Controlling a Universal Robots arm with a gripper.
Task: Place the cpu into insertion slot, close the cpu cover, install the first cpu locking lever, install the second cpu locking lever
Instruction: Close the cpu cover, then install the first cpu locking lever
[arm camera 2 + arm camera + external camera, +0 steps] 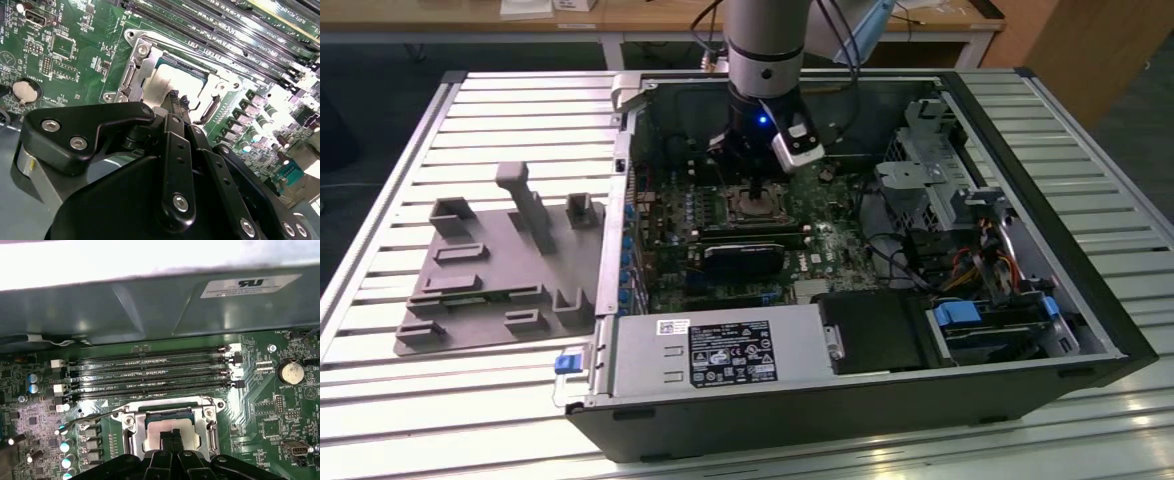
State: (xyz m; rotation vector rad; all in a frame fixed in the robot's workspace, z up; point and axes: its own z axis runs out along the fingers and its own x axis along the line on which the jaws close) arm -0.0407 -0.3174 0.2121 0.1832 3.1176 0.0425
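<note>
I look into an open computer case (854,425) lying on a slatted tabletop (400,420). A grey moulded tray (494,265) sits beside it, on the exterior view's left. On the green board (270,430), four long memory slots (150,371) run near a coin battery (291,372).

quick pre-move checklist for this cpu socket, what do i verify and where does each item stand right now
1. cpu seated in the insertion slot: ok, lies flat inside it.
2. cpu cover down: ok, its window frames the chip.
3. gripper position: ok, shut, tips right over the cpu's top; contact cannot tell.
4. locking lever latched: not ok, it sticks out beside the socket and looks unhooked.
5. Other lever latched: cannot tell.
</note>
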